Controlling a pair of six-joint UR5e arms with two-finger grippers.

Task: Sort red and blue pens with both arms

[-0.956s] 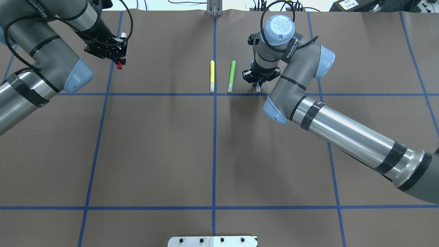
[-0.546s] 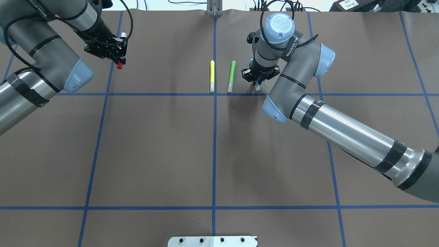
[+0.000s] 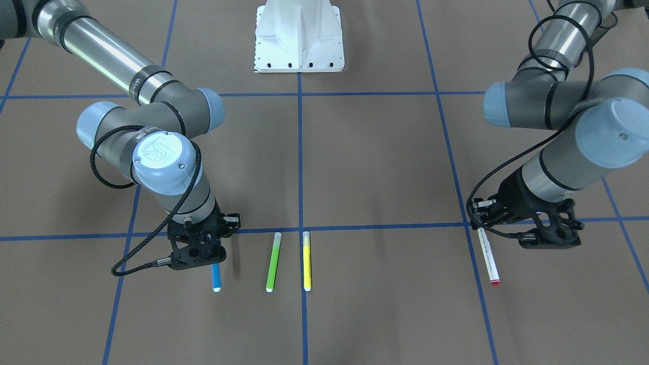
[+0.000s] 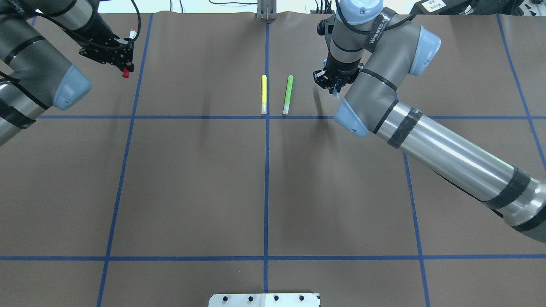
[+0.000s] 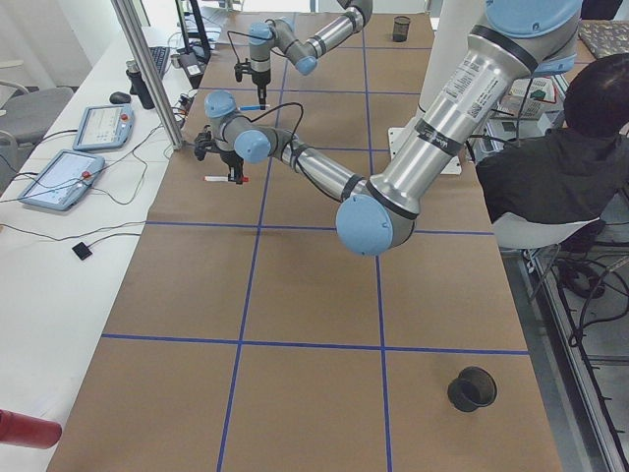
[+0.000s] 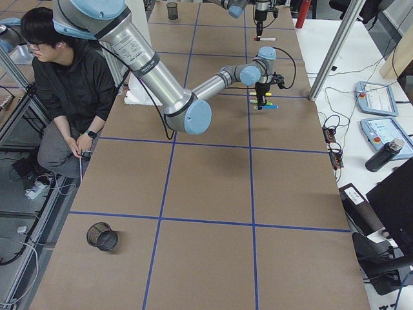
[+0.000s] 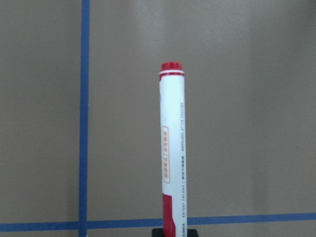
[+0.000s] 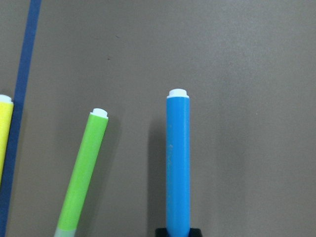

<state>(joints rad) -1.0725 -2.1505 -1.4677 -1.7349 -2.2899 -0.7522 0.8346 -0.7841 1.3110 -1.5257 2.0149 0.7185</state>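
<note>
Red pen (image 7: pixel 173 148) is being gripped at one end by the left claw (image 4: pixel 126 55), above the table's (image 4: pixel 192 170) left side. Blue pen (image 8: pixel 178 163) is being gripped by the right claw (image 3: pixel 212 258) near the green pen (image 4: pixel 288 96), which could be bumped by a low swing.

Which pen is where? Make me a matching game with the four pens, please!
Things:
1. red pen
2. blue pen
3. green pen
4. yellow pen

Places:
A. lying right beside the middle blue line
B. held by the left gripper
C. lying down, the loose pen closer to the right gripper
D. held by the right gripper

Pairs: 1-B, 2-D, 3-C, 4-A
</note>
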